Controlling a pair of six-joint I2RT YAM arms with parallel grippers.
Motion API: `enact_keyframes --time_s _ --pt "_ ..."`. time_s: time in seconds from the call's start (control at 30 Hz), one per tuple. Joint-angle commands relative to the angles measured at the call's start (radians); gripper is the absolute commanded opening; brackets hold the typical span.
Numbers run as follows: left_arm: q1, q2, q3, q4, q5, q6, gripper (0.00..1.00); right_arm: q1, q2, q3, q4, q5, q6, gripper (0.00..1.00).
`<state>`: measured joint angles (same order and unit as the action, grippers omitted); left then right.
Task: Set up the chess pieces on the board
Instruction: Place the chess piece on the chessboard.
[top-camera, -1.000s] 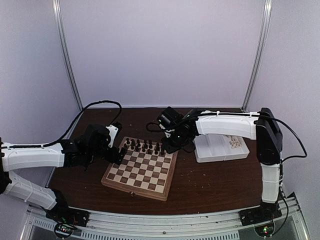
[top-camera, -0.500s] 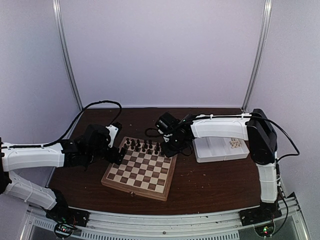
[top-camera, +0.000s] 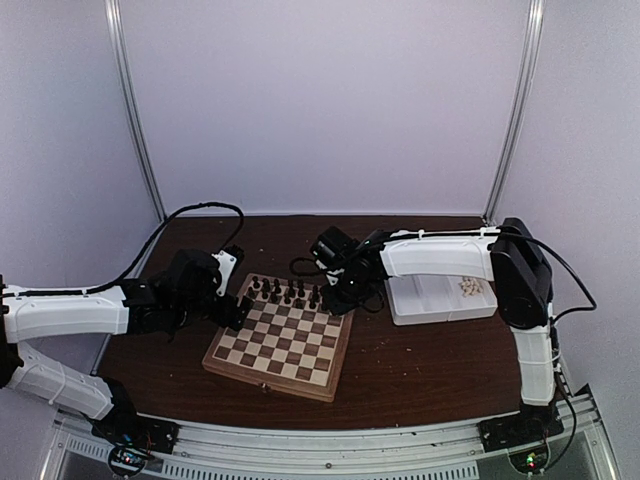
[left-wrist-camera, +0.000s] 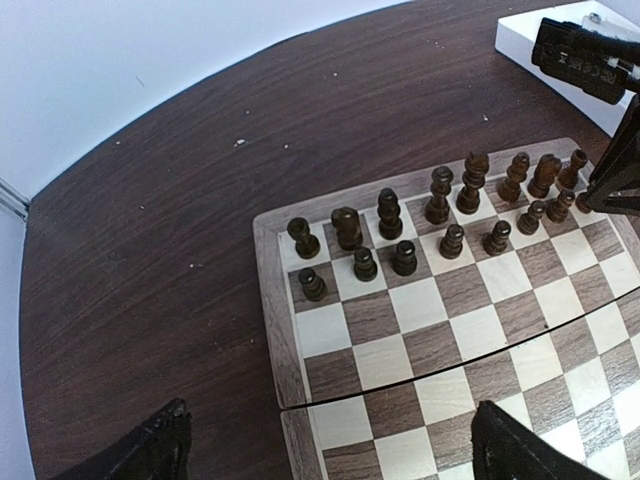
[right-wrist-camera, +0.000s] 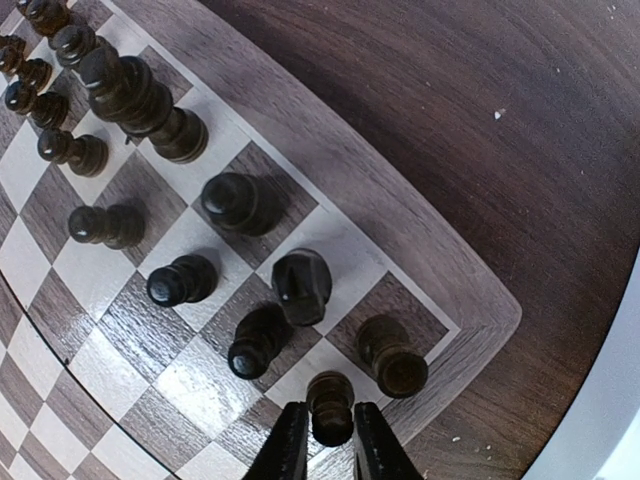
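- Right hand (right-wrist-camera: 330, 447): fingers sit close on either side of a small dark brown turned wooden pawn (right-wrist-camera: 330, 400); I cannot tell whether they pinch it.
- Pawn: between those fingers, standing on the square wooden chessboard with tan and dark brown checks (right-wrist-camera: 190, 385); the other dark wooden pieces (right-wrist-camera: 240, 200) are just beyond the fingertips.
- Handling, judged: light, rigid, smooth, easily toppled; grip it at the head.
- Left hand (left-wrist-camera: 330, 460): spread wide, empty, board ahead.
- Writing: none legible.

No text, label, brand or number can be read in any view.
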<state>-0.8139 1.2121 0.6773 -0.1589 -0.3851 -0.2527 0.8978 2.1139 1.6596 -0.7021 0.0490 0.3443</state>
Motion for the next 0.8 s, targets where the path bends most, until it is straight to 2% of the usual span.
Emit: enact_keyframes --time_s 0.0,0.23,0.5,0.6,0.77 --pt "0.007 0.001 0.028 0.008 0.000 0.007 0.98 -0.004 -0.016 -0.012 -0.007 0.006 -0.004 0.21" --pt "0.006 0.003 0.028 0.004 0.004 0.003 0.98 -0.005 -0.042 -0.013 -0.014 0.004 -0.005 0.23" --pt "0.007 -0.003 0.030 -0.001 0.006 0.001 0.98 -0.004 -0.101 -0.035 -0.013 0.004 0.000 0.31" --pt "0.006 -0.006 0.034 -0.006 0.006 -0.003 0.98 -0.004 -0.180 -0.100 0.051 0.006 0.002 0.37" --pt "0.007 -0.010 0.035 -0.010 0.012 -0.007 0.98 -0.004 -0.375 -0.263 0.197 0.077 -0.024 0.52"
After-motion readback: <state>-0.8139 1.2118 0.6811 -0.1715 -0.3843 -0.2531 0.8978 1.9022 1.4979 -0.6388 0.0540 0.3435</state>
